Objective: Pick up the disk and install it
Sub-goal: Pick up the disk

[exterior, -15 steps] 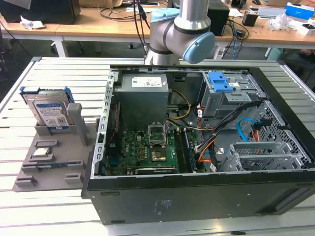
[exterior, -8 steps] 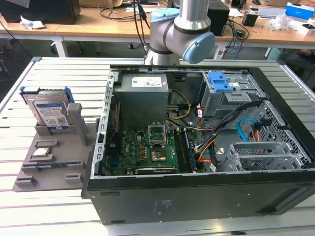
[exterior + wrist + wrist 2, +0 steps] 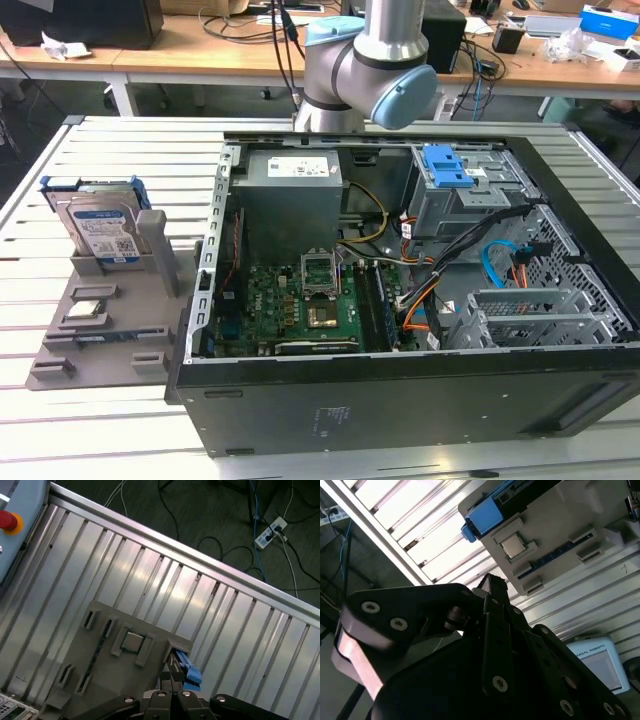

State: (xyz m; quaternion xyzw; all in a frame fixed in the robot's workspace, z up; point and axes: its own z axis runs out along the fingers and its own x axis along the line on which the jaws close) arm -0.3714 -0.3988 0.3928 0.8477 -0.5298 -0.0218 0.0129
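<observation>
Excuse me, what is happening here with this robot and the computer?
A robot arm stands by an open computer case. The disk stands upright in a grey holder on the table, not yet picked up. In the first wrist view the hand hangs above that holder, near the disk, shut and empty.

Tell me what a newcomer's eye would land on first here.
The open computer case dominates the exterior view, its motherboard exposed, with the robot arm rising beyond it. At the exterior view's left, the disk stands upright in a grey holder. In the first wrist view the gripper hangs above that holder.
</observation>
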